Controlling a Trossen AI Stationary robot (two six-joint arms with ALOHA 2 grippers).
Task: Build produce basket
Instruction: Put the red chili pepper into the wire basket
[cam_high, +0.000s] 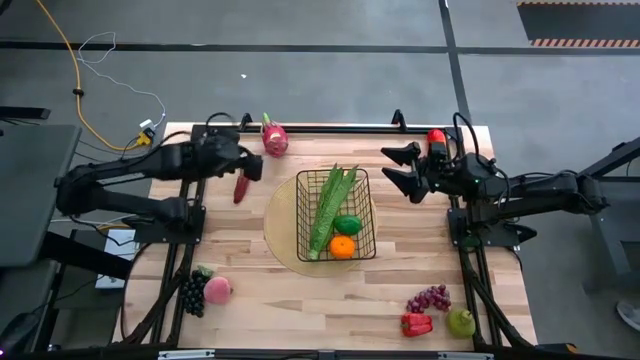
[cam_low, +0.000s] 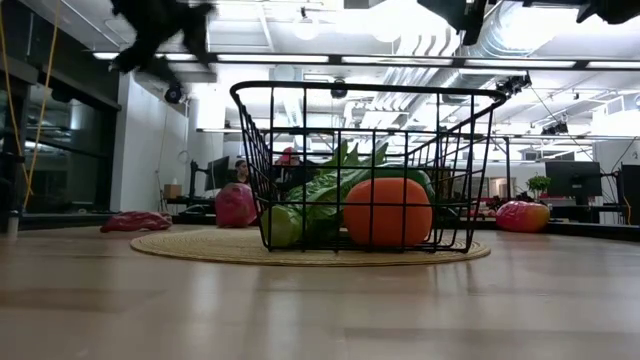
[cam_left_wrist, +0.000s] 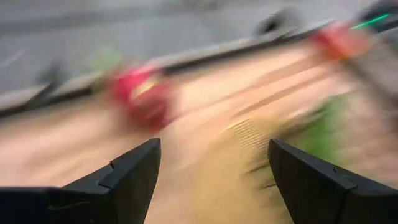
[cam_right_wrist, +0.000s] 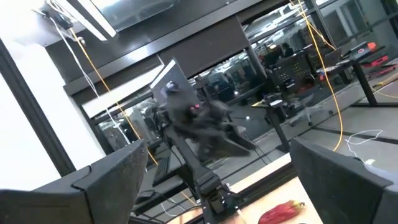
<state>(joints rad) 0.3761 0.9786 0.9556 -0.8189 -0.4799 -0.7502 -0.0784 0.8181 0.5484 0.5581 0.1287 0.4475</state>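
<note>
The black wire basket (cam_high: 336, 214) stands on a round tan disc (cam_high: 281, 238) at the table's middle and holds long green leaves (cam_high: 331, 205), a green pepper (cam_high: 348, 224) and an orange (cam_high: 342, 247). My left gripper (cam_high: 251, 163) hovers open over the far left of the table. It is between the pink dragon fruit (cam_high: 274, 139) and the red chili (cam_high: 241, 187), and nothing is between its fingers (cam_left_wrist: 134, 177). My right gripper (cam_high: 398, 169) hangs open in the air right of the basket, pointing toward the table's left and holding nothing.
Dark grapes (cam_high: 192, 292) and a peach (cam_high: 218, 289) lie near the front left edge. Red grapes (cam_high: 428, 298), a red pepper (cam_high: 417, 323) and a green apple (cam_high: 460, 321) lie at the front right. Bare wood lies in front of the basket.
</note>
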